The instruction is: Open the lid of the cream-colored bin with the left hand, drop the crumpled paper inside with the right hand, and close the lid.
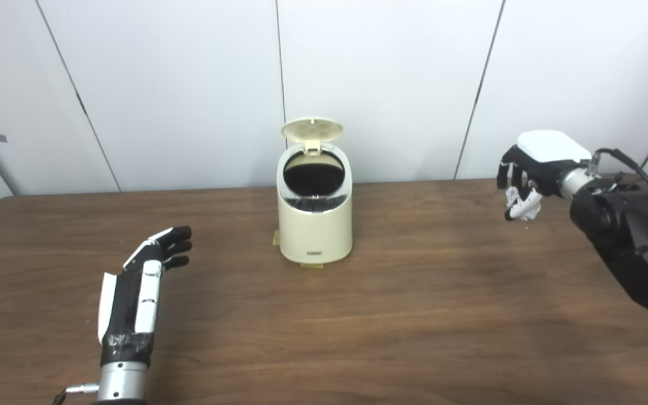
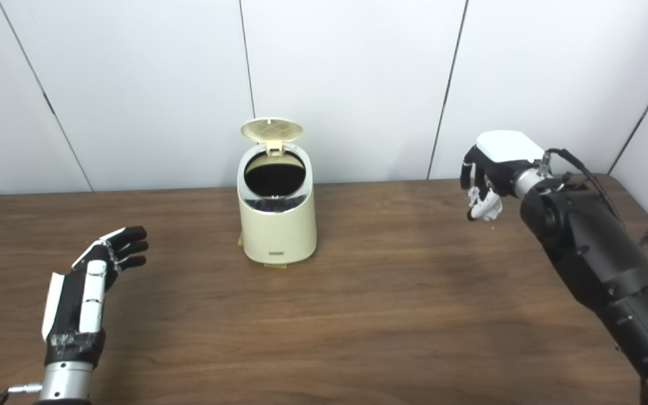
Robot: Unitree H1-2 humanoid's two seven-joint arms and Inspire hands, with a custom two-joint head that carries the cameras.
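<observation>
Left eye view gives me the cream-colored bin (image 1: pixel 315 219) standing mid-counter, its lid (image 1: pixel 311 130) already tipped up at the back and the dark mouth open toward me. My right hand (image 1: pixel 529 171) hangs above the far right of the counter (image 1: pixel 414 315), well apart from the bin, fingers curled down around the crumpled paper (image 1: pixel 523 205), which shows white between them. My left hand (image 1: pixel 144 275) is raised above the counter at the near left, fingers spread and holding nothing, also well clear of the bin.

I judge the paper to be very light and soft: it will squash rather than slip, so a loose pinch across its bulk should do, and squeezing harder gains nothing. It may cling to a finger when I let go, so I would open the hand fully over the mouth. The bin looks light too; a careless knock might shift it. For closing, I would press the lid's front edge down gently.
</observation>
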